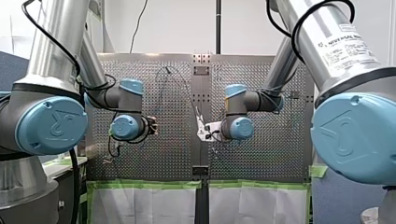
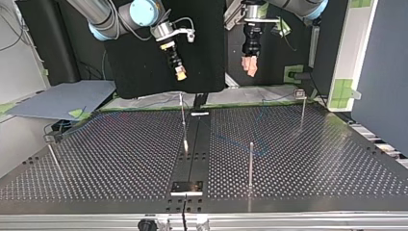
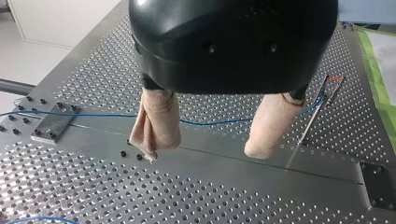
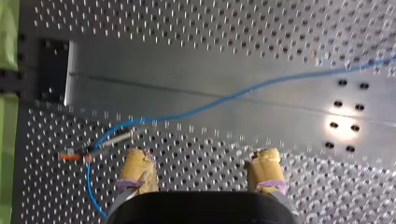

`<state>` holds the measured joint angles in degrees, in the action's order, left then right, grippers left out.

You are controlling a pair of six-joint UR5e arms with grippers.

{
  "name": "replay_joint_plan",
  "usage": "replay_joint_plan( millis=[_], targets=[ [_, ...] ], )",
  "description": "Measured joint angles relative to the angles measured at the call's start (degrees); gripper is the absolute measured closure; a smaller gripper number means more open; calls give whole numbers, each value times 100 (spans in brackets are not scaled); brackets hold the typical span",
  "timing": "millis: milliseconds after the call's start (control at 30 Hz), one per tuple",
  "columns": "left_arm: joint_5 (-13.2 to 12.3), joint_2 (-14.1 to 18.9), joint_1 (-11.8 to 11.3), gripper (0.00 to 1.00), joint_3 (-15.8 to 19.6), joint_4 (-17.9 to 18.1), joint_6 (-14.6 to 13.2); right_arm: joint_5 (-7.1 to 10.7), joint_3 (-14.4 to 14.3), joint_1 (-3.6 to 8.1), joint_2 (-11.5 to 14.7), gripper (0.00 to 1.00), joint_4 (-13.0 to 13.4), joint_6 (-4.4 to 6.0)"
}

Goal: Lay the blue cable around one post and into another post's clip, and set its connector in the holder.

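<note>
The thin blue cable (image 4: 233,97) is strung between posts above the perforated table (image 2: 312,159). In the right wrist view it runs past a slim post (image 4: 116,137) with an orange tip, then loops back beside my right gripper (image 4: 201,161), whose yellow pads stand open above the plate. In the top view my right gripper (image 2: 180,73) hangs high over that post (image 2: 184,122). My left gripper (image 3: 205,151), with beige pads, is open and empty above the cable (image 3: 210,122); it also hangs high in the top view (image 2: 250,66). I cannot make out the connector.
More thin posts stand on the table: one near the front (image 2: 250,166), one at the top view's back right (image 2: 302,113), one at its left (image 2: 53,156). A small bolted plate (image 2: 187,186) sits on the centre strip near the front edge. Green tape (image 1: 144,185) lines the table's edge.
</note>
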<state>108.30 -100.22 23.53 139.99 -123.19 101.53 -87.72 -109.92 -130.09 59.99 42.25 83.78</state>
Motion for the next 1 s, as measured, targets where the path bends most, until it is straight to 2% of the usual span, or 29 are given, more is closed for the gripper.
replay_joint_plan(
  millis=[233, 367, 667, 800, 1000],
  targets=[
    [16, 0, -1, 0, 5, -14, 53, -119, 0, -309, -10, 0, 9, 117],
    [84, 0, 1, 0, 8, -51, 57, -274, 0, -458, -16, 0, -2, 106],
    [368, 0, 25, 0, 8, -262, 101, -671, 0, -547, -31, 0, 71, -74],
    [413, 0, 19, 0, 7, -278, 184, -850, 0, -554, -37, 0, 114, -91],
    [423, 0, -7, 0, 6, -284, 343, -1079, 0, -563, -41, 0, 224, -55]
  ],
)
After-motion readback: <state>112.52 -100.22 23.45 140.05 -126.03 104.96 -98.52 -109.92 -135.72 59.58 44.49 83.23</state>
